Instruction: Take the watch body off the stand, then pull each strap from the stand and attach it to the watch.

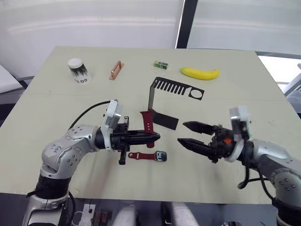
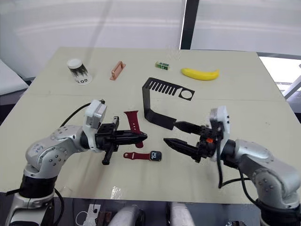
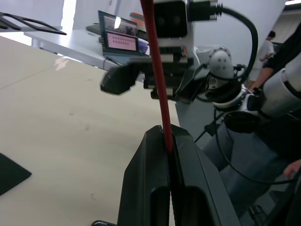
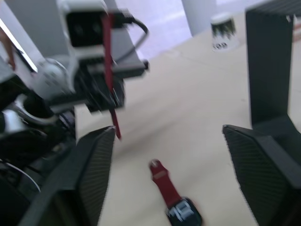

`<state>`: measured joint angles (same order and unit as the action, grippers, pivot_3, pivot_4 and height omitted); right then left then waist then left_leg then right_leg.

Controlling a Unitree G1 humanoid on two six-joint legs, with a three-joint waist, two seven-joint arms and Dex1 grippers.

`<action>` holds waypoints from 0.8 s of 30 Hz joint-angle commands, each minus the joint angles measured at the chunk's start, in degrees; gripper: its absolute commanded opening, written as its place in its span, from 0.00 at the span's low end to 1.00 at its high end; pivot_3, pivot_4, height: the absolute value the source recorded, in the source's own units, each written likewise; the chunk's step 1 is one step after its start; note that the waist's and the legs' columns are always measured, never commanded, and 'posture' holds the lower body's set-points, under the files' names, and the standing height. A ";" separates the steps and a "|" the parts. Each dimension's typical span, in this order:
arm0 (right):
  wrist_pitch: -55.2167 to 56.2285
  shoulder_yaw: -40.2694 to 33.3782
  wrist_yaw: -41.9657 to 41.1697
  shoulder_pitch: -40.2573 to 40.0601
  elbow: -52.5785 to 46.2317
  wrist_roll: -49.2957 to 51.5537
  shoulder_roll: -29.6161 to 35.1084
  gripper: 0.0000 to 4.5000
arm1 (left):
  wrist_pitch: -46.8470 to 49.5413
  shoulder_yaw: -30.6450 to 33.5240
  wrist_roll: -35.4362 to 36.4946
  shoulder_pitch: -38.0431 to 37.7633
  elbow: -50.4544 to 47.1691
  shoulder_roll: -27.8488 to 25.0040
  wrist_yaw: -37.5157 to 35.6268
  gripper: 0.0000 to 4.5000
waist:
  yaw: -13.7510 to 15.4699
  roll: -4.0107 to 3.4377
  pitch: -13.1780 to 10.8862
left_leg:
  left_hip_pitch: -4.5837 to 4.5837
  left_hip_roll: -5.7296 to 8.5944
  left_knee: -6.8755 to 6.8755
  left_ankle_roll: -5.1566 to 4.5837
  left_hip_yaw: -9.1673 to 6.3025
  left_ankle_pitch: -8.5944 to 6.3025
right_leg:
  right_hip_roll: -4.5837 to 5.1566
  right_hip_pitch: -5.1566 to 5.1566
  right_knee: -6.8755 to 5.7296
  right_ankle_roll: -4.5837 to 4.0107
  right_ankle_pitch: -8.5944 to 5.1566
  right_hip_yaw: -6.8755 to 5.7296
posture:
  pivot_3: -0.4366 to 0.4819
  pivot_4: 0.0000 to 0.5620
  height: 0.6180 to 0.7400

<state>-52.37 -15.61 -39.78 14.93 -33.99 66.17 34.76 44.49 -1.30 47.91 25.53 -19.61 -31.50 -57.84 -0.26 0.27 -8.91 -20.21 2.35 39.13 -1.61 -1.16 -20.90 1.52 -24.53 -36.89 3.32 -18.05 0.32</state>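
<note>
watch body: we see the watch body point(image 1: 161, 156) lying flat on the table point(image 1: 42, 117), near the front edge, between our two grippers. one dark red strap point(image 1: 142, 156) is joined to it and lies flat, pointing toward our left arm.

second strap: the other strap point(image 1: 148, 121) stands up, pinched at its low end by our left gripper. it is high above the table. in the left wrist view it runs as a thin red line point(image 3: 159, 80) up from between the fingers.

stand: the black stand point(image 1: 162, 104) sits in the middle of the table, with its flat foot toward us and its comb arm and round hole on top. we see no strap on it.

left gripper: our left gripper point(image 1: 154, 137) is clamped tight on the second strap, high above the table.

right gripper: our right gripper point(image 1: 186, 133) has its fingers spread wide and holds nothing. it hangs over the table near the stand's foot, pointing across at our left gripper.

far things: a white paper cup point(image 1: 78, 70), a copper bar point(image 1: 116, 70), a small green box point(image 1: 160, 64) and a banana point(image 1: 200, 73) lie in a row along the far side, well apart from the watch.
</note>
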 commanded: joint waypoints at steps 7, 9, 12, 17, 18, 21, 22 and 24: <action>-1.58 5.03 16.87 8.09 2.82 16.56 -3.71 0.99 | -2.90 -3.15 -2.17 3.97 4.06 3.56 -1.55 0.00 | 0.33 0.03 -0.02 | -0.09 0.01 0.01 -0.07 0.00 -0.02 | 0.04 -0.02 0.07 0.01 0.01 -0.01 | 0.48 0.27 1.00; -0.90 6.91 19.36 8.95 3.13 15.51 -5.15 0.99 | -3.39 -3.41 -2.61 4.68 5.01 4.58 -1.26 0.00 | 0.24 0.02 -0.01 | -0.11 0.00 0.02 -0.08 0.00 -0.02 | 0.04 -0.02 0.06 0.02 0.01 -0.01 | 0.48 0.27 1.00; 0.02 8.51 21.39 9.32 2.82 14.58 -6.40 0.99 | -3.80 -3.58 -3.14 5.30 5.89 5.75 -0.84 0.00 | 0.23 0.02 -0.01 | -0.11 0.00 0.02 -0.08 0.01 -0.02 | 0.04 -0.07 0.06 0.01 0.01 -0.01 | 0.48 0.27 1.00; 1.49 9.93 23.11 8.84 1.46 13.24 -7.97 0.94 | -3.41 -3.56 -3.15 5.72 6.16 6.79 -0.13 0.00 | 0.17 0.02 -0.01 | -0.12 0.00 0.01 -0.07 0.01 -0.02 | 0.03 -0.08 0.03 0.02 0.01 -0.01 | 0.48 0.27 1.00; 1.81 10.11 23.00 8.72 1.21 12.88 -8.06 0.87 | -3.27 -3.51 -3.05 5.78 6.17 6.93 0.04 0.00 | 0.19 0.02 -0.01 | -0.12 0.00 0.02 -0.08 0.01 -0.02 | 0.03 -0.07 0.03 0.01 0.01 -0.01 | 0.48 0.27 1.00; 3.01 10.83 22.88 8.47 0.72 11.36 -8.54 0.70 | -2.64 -3.29 -2.47 6.22 6.21 7.48 0.69 0.00 | 0.20 0.02 -0.01 | -0.12 0.00 0.02 -0.08 0.01 -0.02 | 0.03 -0.07 0.03 0.02 0.01 -0.01 | 0.48 0.27 1.00; 3.38 11.10 22.76 8.22 0.42 10.85 -8.83 0.70 | -2.32 -3.21 -2.18 6.41 6.15 7.80 1.02 0.00 | 0.20 0.02 -0.01 | -0.12 0.00 0.02 -0.08 0.00 -0.02 | 0.03 -0.07 0.03 0.02 0.01 -0.01 | 0.48 0.27 1.00; 4.02 11.45 22.68 7.83 0.05 10.39 -9.48 0.70 | -1.79 -3.11 -1.82 6.62 5.98 8.25 1.38 0.00 | 0.19 0.02 -0.01 | -0.12 0.00 0.02 -0.08 0.01 -0.02 | 0.03 -0.07 0.03 0.02 0.01 -0.01 | 0.48 0.27 1.00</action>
<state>-49.80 -4.30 -17.19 22.94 -31.56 76.65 25.87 42.53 -5.11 44.86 31.18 -12.55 -23.46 -56.86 -0.06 0.29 -8.92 -20.33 2.36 39.15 -1.68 -1.16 -20.92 1.55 -24.59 -36.86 3.34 -18.04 0.31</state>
